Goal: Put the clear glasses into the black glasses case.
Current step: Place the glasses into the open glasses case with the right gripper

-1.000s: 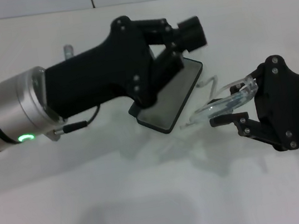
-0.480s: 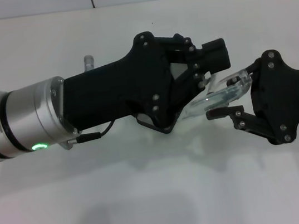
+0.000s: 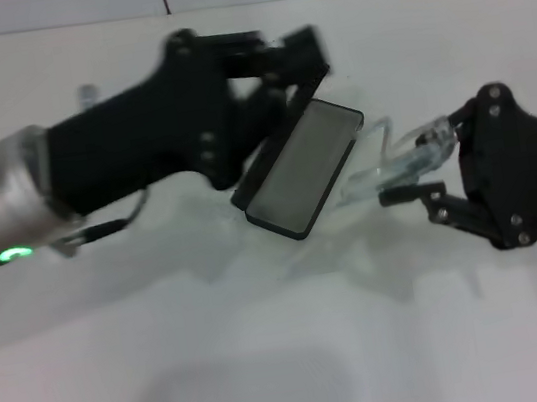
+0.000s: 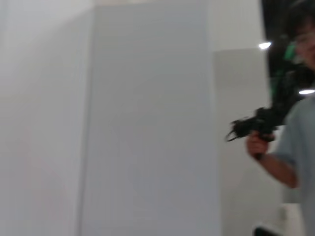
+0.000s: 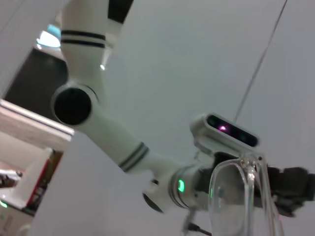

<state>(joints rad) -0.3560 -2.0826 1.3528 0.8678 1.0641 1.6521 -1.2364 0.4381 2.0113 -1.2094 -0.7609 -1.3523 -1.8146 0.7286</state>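
Centrally, the clear glasses, a fully transparent plastic pair with a wide one-piece lens and thin clear arms, were held off the white tabletop by the right gripper, whose black fingers were pinched on the frame's outer end at roughly three o'clock from the middle of the head view. The free end of the glasses reached toward nine o'clock and met, or nearly met, the near long edge of the black glasses case, a rectangular hard-shell case with rounded corners that lay open on the table with its grey lining facing up; whether they touched could not be told. In the right wrist view the glasses showed as a curved clear lens close to the camera. At about ten o'clock from the case, the left gripper was blurred above the case's far edge, and its fingers were nearly closed. Behind it the left arm's silver cuff with a green light lay toward nine o'clock. The left wrist view showed only a pale wall and a person at one side.
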